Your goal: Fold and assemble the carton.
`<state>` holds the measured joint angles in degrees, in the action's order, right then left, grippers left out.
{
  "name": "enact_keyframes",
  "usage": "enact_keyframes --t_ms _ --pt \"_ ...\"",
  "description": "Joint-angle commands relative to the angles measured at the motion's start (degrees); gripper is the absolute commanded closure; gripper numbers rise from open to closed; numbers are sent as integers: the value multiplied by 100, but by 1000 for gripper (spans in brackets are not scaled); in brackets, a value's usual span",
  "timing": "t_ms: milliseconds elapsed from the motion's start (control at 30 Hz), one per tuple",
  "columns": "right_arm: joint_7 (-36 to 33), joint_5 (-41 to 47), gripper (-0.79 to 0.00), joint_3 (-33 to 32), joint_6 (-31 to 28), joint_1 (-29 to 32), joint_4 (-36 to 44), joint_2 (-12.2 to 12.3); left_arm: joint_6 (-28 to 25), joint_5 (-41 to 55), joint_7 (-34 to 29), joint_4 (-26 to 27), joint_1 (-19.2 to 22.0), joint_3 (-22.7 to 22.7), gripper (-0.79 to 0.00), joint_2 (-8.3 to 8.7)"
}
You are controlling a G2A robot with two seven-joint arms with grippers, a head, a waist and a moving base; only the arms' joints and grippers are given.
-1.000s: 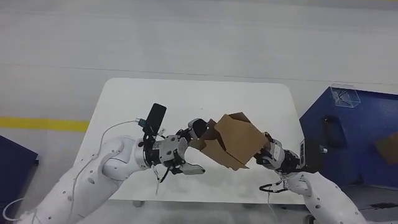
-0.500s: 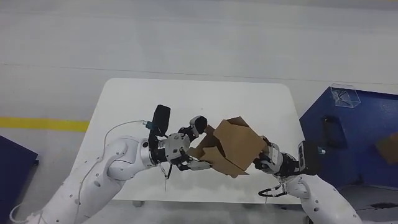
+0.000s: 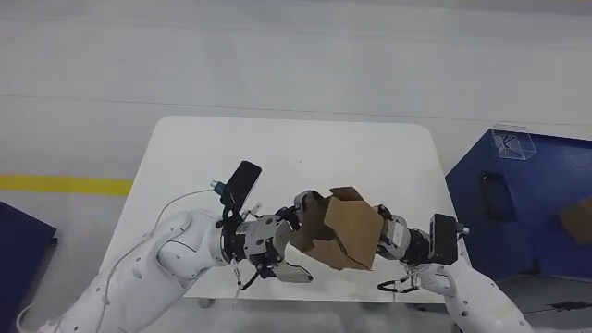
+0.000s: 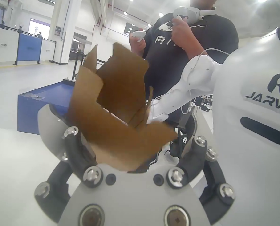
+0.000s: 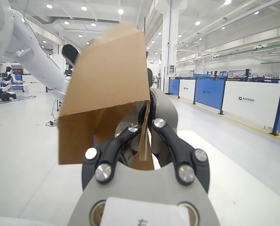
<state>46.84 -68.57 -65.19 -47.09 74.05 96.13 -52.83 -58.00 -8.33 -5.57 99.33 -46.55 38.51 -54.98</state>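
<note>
A brown cardboard carton (image 3: pixel 344 229), partly unfolded with loose flaps, hangs in the air above the front edge of the white table (image 3: pixel 277 148), held between my two arms. My right gripper (image 3: pixel 388 234) is shut on the carton's right panel; in the right wrist view its fingers (image 5: pixel 154 109) pinch a thin cardboard edge (image 5: pixel 143 128) below the folded body (image 5: pixel 107 83). My left gripper (image 3: pixel 294 240) stands open at the carton's left side, fingers spread wide. In the left wrist view the flaps (image 4: pixel 111 109) stick out between the two fingers (image 4: pixel 52 128).
A blue bin (image 3: pixel 527 194) stands right of the table, close to my right arm, with a small clear box (image 3: pixel 513 141) on its top. Bare tabletop lies behind the carton. Yellow floor lines run left of the table and at the far back.
The carton has come down toward the table's front edge and turned. My left gripper has moved right, closing in around its flaps. My right wrist has rotated while keeping its hold.
</note>
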Motion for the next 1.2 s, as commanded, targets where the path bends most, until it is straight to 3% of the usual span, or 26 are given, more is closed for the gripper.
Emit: enact_keyframes --t_ms 0,467,1167 --pt "19 -93 0 -13 96 2 2 -13 0 112 -121 42 -25 14 -785 16" --pt "93 -870 0 -97 794 40 15 -95 0 506 -658 141 -206 233 -785 47" --pt "77 -1236 0 -81 1353 31 -56 -219 0 766 -1340 -5 -366 438 -785 -17"
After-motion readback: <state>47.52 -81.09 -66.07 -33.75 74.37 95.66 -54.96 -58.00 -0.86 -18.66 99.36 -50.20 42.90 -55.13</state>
